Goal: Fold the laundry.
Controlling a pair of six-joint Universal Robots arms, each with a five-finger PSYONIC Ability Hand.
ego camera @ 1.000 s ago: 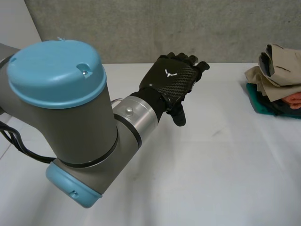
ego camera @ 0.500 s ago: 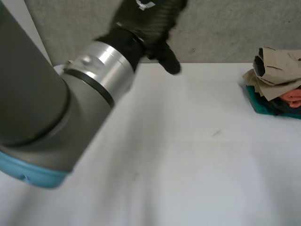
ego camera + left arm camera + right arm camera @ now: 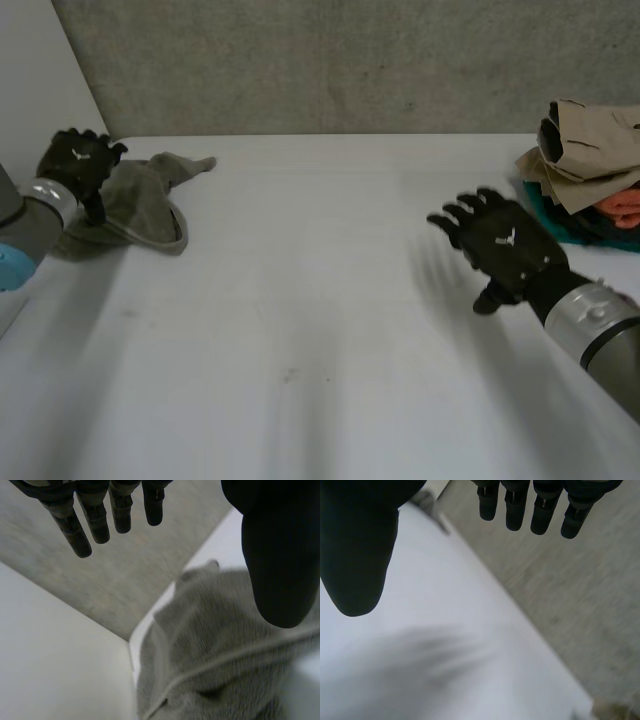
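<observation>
Crumpled grey cloth [image 3: 140, 205] lies at the bench's [image 3: 320, 340] far left corner beneath the left hand [image 3: 78, 160], fingers spread, apparently ready to grasp it; the right hand [image 3: 500, 245] hovers spread near stacked clothes [image 3: 585, 170].

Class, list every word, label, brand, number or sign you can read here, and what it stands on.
No words or numbers can be read anywhere.
White emblem, no letters: on the back of the left hand and of the right hand.
On the grey cloth and the clothes pile: no label visible.
</observation>
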